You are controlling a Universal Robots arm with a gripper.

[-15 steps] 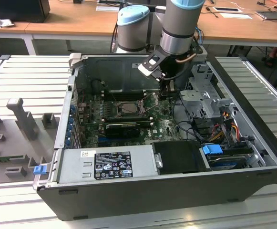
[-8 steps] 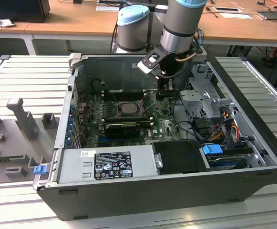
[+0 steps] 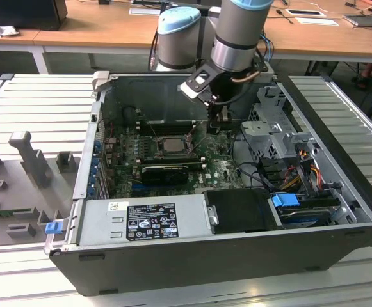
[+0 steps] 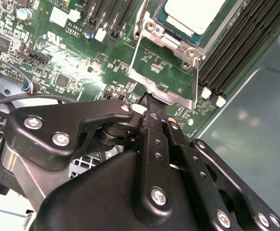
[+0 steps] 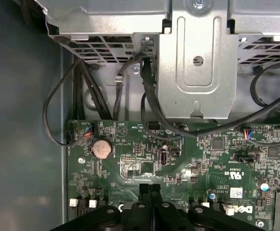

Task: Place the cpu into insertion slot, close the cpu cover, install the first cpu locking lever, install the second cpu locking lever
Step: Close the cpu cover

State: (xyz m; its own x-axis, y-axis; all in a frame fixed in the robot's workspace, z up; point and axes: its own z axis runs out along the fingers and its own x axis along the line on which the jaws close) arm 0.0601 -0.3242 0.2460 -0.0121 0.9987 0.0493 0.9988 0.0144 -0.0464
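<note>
Ribbed grey metal table [image 3: 38,102] carries an open black computer case [image 3: 173,262], and the arm's black gripper [image 3: 216,126] is down inside it, at about two o'clock from the small silvery square cpu [image 3: 171,144]. That chip lies flat in the dark-framed insertion slot [image 3: 157,143]. In the second wrist view the thin silver hinged cpu cover [image 4: 171,97] stands tilted up, not yet shut, and the gripper's fingers are pressed together, tips right at the plate's free edge. It looks like light, stiff sheet metal, best worked at that outer lip, away from the hinge, never leaning on the delicate chip.
</note>
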